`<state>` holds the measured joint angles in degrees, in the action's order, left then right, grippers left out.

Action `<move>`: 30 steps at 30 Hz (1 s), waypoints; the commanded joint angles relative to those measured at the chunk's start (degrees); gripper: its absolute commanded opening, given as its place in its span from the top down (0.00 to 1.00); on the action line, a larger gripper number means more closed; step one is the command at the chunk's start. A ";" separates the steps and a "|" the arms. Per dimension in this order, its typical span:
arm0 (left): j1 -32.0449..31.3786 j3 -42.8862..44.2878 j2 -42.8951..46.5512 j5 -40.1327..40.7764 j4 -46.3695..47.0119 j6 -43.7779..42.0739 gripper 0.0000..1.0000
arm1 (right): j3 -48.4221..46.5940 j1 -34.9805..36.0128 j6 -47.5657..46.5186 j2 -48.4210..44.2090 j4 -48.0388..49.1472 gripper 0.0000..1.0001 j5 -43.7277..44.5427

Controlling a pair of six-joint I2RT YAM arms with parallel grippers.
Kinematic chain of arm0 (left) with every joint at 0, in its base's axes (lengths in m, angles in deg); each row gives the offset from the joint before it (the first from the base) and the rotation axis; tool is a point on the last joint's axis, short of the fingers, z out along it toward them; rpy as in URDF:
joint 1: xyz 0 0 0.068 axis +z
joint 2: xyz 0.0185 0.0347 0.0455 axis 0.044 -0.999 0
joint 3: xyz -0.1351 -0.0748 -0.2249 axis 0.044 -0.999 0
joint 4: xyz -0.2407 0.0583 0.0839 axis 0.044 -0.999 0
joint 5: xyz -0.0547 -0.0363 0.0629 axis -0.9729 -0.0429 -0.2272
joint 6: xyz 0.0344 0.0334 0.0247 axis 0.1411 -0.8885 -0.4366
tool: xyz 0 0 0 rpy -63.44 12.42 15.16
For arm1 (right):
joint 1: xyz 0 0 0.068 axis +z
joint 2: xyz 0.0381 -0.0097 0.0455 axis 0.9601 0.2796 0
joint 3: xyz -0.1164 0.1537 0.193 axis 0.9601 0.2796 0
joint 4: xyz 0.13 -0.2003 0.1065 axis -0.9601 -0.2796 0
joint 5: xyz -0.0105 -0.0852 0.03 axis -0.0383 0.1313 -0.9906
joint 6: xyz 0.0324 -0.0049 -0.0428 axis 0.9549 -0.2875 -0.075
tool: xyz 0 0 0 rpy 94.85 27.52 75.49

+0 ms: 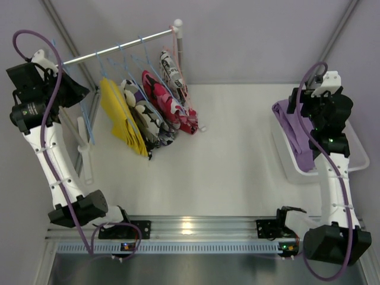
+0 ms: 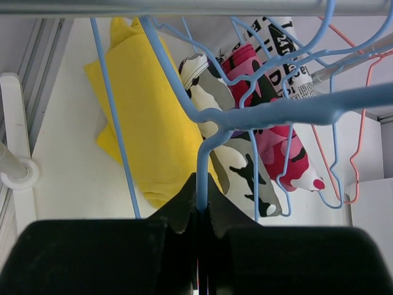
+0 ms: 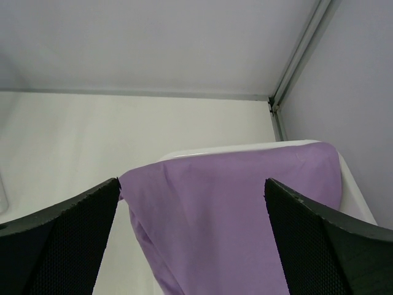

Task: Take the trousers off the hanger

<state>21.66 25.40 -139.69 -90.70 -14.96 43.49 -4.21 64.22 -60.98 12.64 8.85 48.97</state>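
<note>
1. Lilac pair (image 1: pixel 298 133) lies draped over the rim of a white bin (image 1: pixel 358 145), at 3 o'clock in the top view.
2. Right gripper (image 1: pixel 304 102) hangs just above that cloth. Its jaws are wide apart and not pinching it. In the wrist view one finger (image 3: pixel 67 233) shows on each side of the purple fabric.
3. Yellow pair (image 1: pixel 123 116), camo pair (image 1: pixel 148 122) and pink pair (image 1: pixel 172 104) hang close together from the rail (image 1: pixel 119 50) at 11 o'clock. Yellow is leftmost and pink is further right.
4. A newsprint pair (image 1: pixel 169 66) hangs just past the pink pair, beside the rail's post.
5. Left gripper (image 2: pixel 201 206) is at 10 o'clock, jaws clamped together on the wire of a blue hanger (image 2: pixel 295 109). That hanger sits just left of the yellow pair.
6. White table (image 1: pixel 237 166) runs under everything.
</note>
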 commanded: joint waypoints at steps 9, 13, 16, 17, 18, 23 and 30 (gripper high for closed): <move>5.17 -7.70 -2.13 -4.57 2.73 0.97 0.93 | 1.22 0.66 1.65 -2.93 3.98 0.00 -3.90; 5.26 -8.68 -3.71 -4.49 3.26 0.53 0.91 | 2.18 0.66 1.74 -3.10 4.24 0.01 -4.16; 5.52 -9.38 -4.86 -3.70 3.08 0.53 0.90 | 2.71 0.66 1.92 -3.19 4.33 0.00 -4.51; 5.52 -9.73 -4.60 -3.35 3.52 0.44 0.90 | 2.89 0.66 1.92 -3.36 4.24 0.00 -4.51; 5.52 -10.34 -4.25 -3.08 3.96 0.53 0.88 | 2.98 0.66 1.92 -3.45 4.15 0.01 -4.60; 5.52 -14.56 1.10 -5.27 8.00 0.35 0.62 | 3.42 0.66 1.57 -3.89 3.63 0.01 -4.51; 5.52 -12.39 9.99 -3.79 10.03 -0.52 0.02 | 2.89 0.66 1.57 -4.86 2.14 0.01 -4.95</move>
<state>26.75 9.69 -135.90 -94.39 -9.41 43.60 -0.69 64.22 -59.74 9.76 9.60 45.01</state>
